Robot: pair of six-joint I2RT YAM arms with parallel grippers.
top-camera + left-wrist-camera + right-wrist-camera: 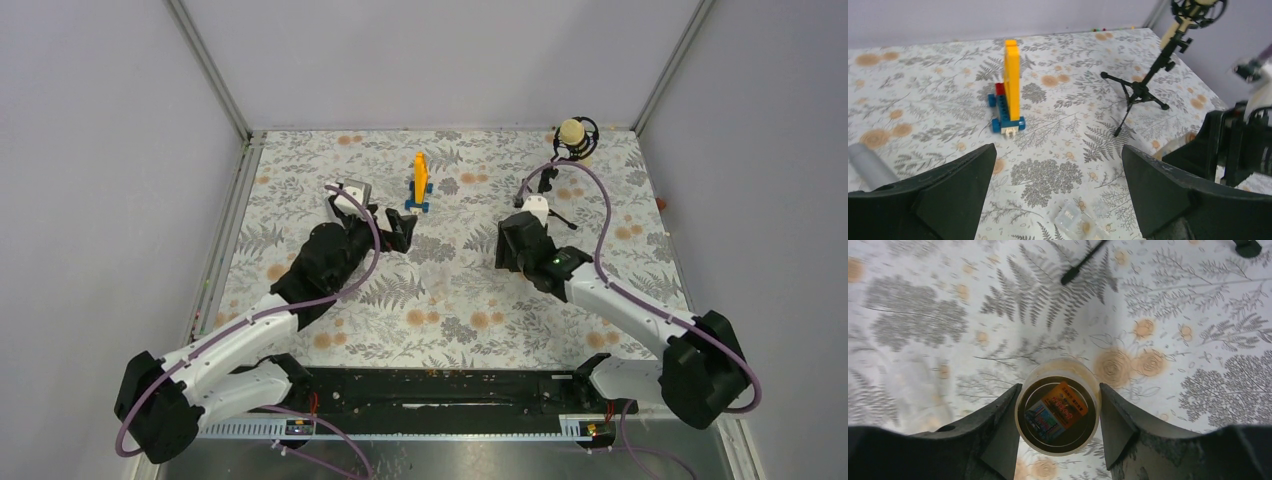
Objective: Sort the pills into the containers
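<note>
Grey tube [865, 165] lies flat, left of the brick tower [1010, 85] and nearer the arm bases; not a task item, it just sits by the left finger.

Left gripper [1058, 160] is high over the cloth on the near side of the tower, jaws spread wide, nothing held. A colourless flat plastic packet sits on the cloth between the fingers, nearer the wrist than the tower and hard to make out. My read: the wide spread isn't set up to straddle that packet, no contact yet.

The tower stands upright, yellow bricks on a blue base, mid-table, untouched.

Right gripper [1060, 390] is well right of the tower, pointing down at the amber jar [1060, 369]. Its fingers [998, 430] sit against both sides of the jar wall, so it looks clamped. Jar is tilted and open-topped, with a printed orange-and-blue packet [1057, 410] in it. Likely held to steady or move it for filling.

Microphone stand [573, 135] is far right of the tower, at the back corner; one tripod leg reaches toward the right gripper.

Loose pills: too small to tell.

Surface: tablecloth [450, 300] with grey ferns and orange flowers, flat. Room: plain pale walls [430, 60] on three sides, metal corner posts, black rail [440, 385] at the near edge.
</note>
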